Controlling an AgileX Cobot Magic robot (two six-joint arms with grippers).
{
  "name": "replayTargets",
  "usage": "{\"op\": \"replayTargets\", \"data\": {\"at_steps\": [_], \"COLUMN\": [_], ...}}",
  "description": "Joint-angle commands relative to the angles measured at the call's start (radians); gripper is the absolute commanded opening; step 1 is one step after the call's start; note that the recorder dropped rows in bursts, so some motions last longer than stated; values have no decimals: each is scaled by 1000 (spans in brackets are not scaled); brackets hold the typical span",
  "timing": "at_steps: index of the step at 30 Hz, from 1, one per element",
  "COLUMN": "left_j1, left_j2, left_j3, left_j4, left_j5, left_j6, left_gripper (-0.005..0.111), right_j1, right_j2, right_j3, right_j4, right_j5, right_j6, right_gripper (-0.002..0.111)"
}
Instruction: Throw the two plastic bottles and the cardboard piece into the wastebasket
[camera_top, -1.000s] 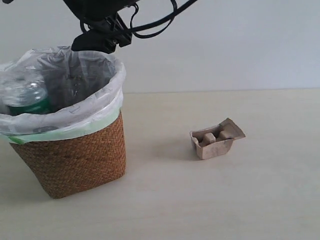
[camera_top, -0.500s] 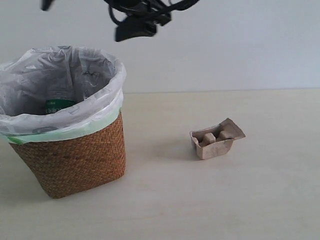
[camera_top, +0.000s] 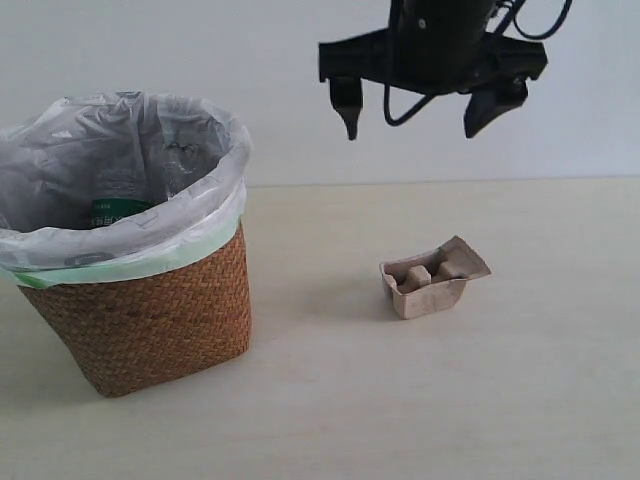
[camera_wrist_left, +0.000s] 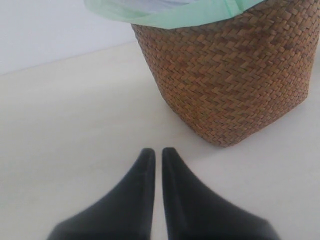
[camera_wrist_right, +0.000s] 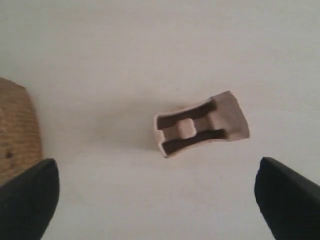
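The brown wicker wastebasket, lined with a white bag, stands at the left; the left wrist view shows its woven wall. Inside it a green-white bottle label shows through the bag; the black-capped bottle is hidden. The brown cardboard piece lies on the table right of centre, also seen from above. My right gripper hangs high above the cardboard piece, open wide with nothing between its fingers. My left gripper is shut and empty, low over the table beside the wastebasket; the exterior view does not show it.
The pale wooden table runs back to a plain light wall. Black cables trail from the right arm at the top. The wastebasket's corner shows at the edge of the right wrist view.
The right gripper has swung from above the wastebasket rightwards to above the cardboard piece. The green-capped bottle has dropped deeper into the basket; only its label shows now.
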Motion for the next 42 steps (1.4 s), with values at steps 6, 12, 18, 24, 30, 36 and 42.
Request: {"op": "replayTargets", "data": {"at_steps": [6,12,18,24,30,36,42], "left_j1": [3,3,3,3,3,3,3], "left_j2": [-6,-6,-6,-6,-6,-6,-6], "left_j3": [4,4,4,4,4,4,4], "left_j4": [-8,-8,-8,-8,-8,-8,-8], "left_j5": [-13,-13,-13,-13,-13,-13,-13], "left_j6": [-9,-9,-9,-9,-9,-9,-9], "left_gripper": [4,4,4,4,4,4,4], "right_j1": [-87,-92,-120,-120,-120,-120,-120], "right_j2": [137,303,406,468,506,485,469], "right_j3": [52,52,52,52,46,46,46], "right_j4": [-37,-26,12,57,49,-42,-53], "right_j5": [3,-28,-104,-198,-148,-19,3], "right_j6": [-66,-94,-120,-120,-174,-218,-300], "right_gripper": [95,95,95,95,94,64,22]}}
